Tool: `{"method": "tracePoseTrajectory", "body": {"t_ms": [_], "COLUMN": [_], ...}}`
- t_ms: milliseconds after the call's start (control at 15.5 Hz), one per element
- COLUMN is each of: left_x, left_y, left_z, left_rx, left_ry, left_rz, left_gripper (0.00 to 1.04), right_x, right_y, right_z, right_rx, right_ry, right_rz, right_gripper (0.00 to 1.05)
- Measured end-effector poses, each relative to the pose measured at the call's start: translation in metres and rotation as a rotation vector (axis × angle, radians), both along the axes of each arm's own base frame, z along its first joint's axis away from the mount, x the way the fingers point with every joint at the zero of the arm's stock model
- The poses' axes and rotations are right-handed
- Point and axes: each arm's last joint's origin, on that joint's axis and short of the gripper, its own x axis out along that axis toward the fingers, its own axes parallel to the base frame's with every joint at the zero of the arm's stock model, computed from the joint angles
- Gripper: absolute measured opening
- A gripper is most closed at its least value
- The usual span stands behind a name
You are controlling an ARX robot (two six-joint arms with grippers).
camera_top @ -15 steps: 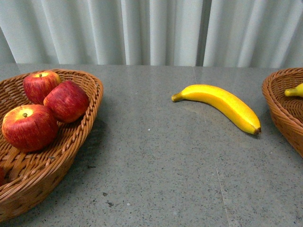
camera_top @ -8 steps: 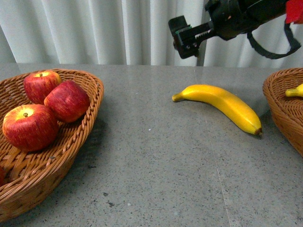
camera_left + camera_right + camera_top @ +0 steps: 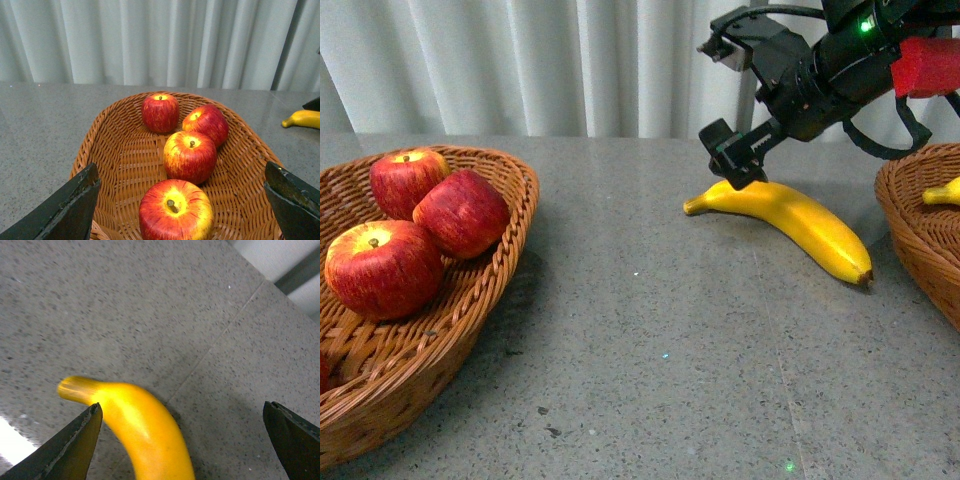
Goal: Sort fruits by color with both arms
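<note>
A long yellow banana (image 3: 790, 222) lies on the grey table (image 3: 650, 330). My right gripper (image 3: 730, 110) hangs open just above its stem end. In the right wrist view the banana (image 3: 145, 435) lies between the open jaws (image 3: 181, 409), close to one finger, untouched. Four red apples (image 3: 460, 212) lie in the left wicker basket (image 3: 495, 270). My left gripper (image 3: 181, 172) is open and empty above this basket (image 3: 120, 150), over several apples (image 3: 176, 210). It does not show in the front view.
A second wicker basket (image 3: 920, 235) stands at the right edge with the tip of another banana (image 3: 942, 192) in it. White curtains close off the back of the table. The table banana also shows at the edge of the left wrist view (image 3: 302, 119).
My right arm has come into view from the upper right and dropped down to the banana's stem end. The fruits and baskets have not moved.
</note>
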Motion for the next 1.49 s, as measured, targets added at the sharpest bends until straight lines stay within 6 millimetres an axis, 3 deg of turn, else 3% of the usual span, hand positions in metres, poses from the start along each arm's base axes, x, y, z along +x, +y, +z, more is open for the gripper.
{"method": "tracePoseTrajectory", "body": {"t_ms": [194, 388, 647, 841, 1164, 1294, 1488], "left_x": [0.0, 0.0, 0.0, 0.0, 0.0, 0.0, 0.0], "left_y": [0.0, 0.0, 0.0, 0.0, 0.0, 0.0, 0.0], "left_z": [0.0, 0.0, 0.0, 0.0, 0.0, 0.0, 0.0], "left_rx": [0.0, 0.0, 0.0, 0.0, 0.0, 0.0, 0.0], "left_ry": [0.0, 0.0, 0.0, 0.0, 0.0, 0.0, 0.0], "left_rz": [0.0, 0.0, 0.0, 0.0, 0.0, 0.0, 0.0], "left_gripper": [0.98, 0.98, 0.98, 0.98, 0.98, 0.98, 0.98], "right_x": [0.009, 0.008, 0.005, 0.004, 0.002, 0.0, -0.013], "right_y": [-0.014, -0.014, -0.014, -0.01, -0.003, -0.004, -0.016], "right_z": [-0.008, -0.009, -0.029, -0.032, -0.034, -0.023, 0.04], "right_rx": [-0.042, -0.06, -0.097, -0.102, -0.076, 0.0, 0.288], "right_ry": [0.057, 0.092, 0.152, 0.149, 0.135, 0.101, -0.069], "right_rz": [-0.02, -0.012, 0.002, 0.012, 0.026, 0.028, 0.038], "right_gripper": [0.98, 0.98, 0.98, 0.97, 0.43, 0.36, 0.36]}}
